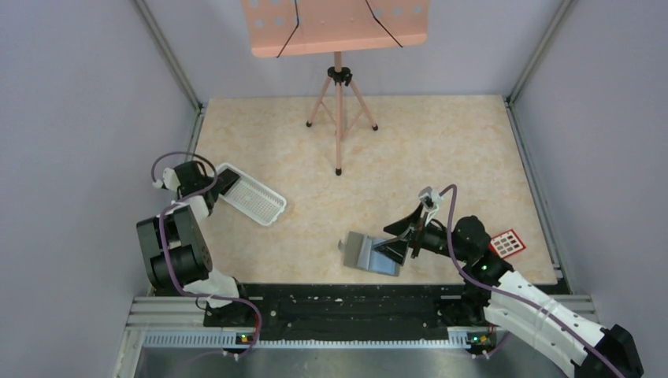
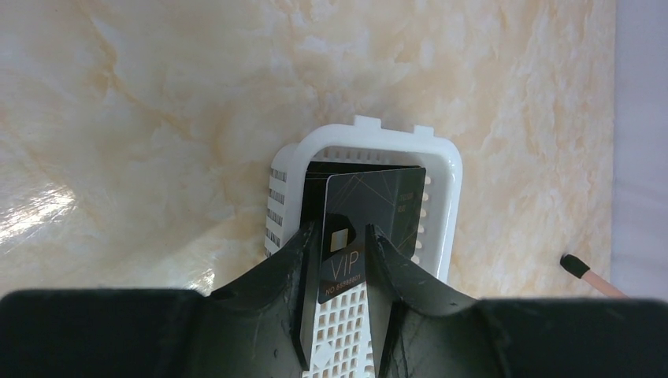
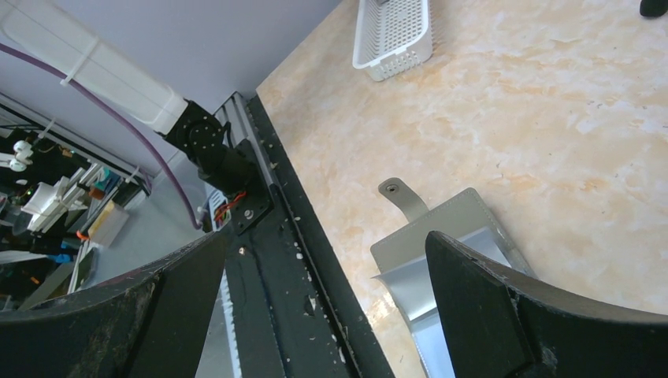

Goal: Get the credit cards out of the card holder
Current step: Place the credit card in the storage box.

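Observation:
The slate-grey card holder (image 1: pixel 370 253) lies open on the table near the front edge, bluish-grey inside; it also shows in the right wrist view (image 3: pixel 449 228). My right gripper (image 1: pixel 406 236) is wide open high above its right half, holding nothing (image 3: pixel 323 315). A red card with pale squares (image 1: pixel 508 242) lies on the table to the right of the right arm. My left gripper (image 1: pixel 228 183) hovers over the white ribbed tray (image 1: pixel 254 198). In the left wrist view a black "VIP" card (image 2: pixel 378 209) lies tilted in the tray (image 2: pixel 445 197), one corner between my slightly parted fingers (image 2: pixel 340 230).
A pink music stand on a tripod (image 1: pixel 339 118) stands at the back centre; one of its feet (image 2: pixel 575 265) shows at the right of the left wrist view. The black base rail (image 1: pixel 346 303) runs along the table's front edge. Walls close in both sides.

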`<state>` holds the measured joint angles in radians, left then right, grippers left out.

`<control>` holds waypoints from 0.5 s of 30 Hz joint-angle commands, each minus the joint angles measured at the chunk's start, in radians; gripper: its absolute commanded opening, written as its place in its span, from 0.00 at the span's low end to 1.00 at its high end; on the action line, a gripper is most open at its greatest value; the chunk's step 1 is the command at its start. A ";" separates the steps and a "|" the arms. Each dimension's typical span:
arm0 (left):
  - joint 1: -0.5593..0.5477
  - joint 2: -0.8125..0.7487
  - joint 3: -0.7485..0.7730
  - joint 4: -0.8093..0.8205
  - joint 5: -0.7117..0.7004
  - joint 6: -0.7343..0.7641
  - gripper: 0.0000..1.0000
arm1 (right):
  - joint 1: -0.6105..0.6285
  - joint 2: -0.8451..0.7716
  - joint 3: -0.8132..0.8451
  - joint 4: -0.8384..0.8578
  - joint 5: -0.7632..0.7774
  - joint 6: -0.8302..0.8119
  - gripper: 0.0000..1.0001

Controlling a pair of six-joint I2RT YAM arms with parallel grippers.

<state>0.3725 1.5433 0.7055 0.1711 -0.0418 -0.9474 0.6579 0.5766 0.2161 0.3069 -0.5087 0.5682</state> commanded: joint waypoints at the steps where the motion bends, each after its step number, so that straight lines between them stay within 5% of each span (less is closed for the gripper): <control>1: 0.008 -0.012 0.045 -0.030 -0.003 0.007 0.34 | -0.003 -0.002 -0.002 0.048 0.009 -0.001 0.97; 15: 0.008 -0.011 0.129 -0.150 -0.022 -0.002 0.43 | -0.003 0.001 -0.002 0.056 0.009 -0.002 0.97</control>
<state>0.3729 1.5433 0.7837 0.0578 -0.0441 -0.9482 0.6579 0.5766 0.2161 0.3077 -0.5079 0.5682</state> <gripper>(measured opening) 0.416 0.974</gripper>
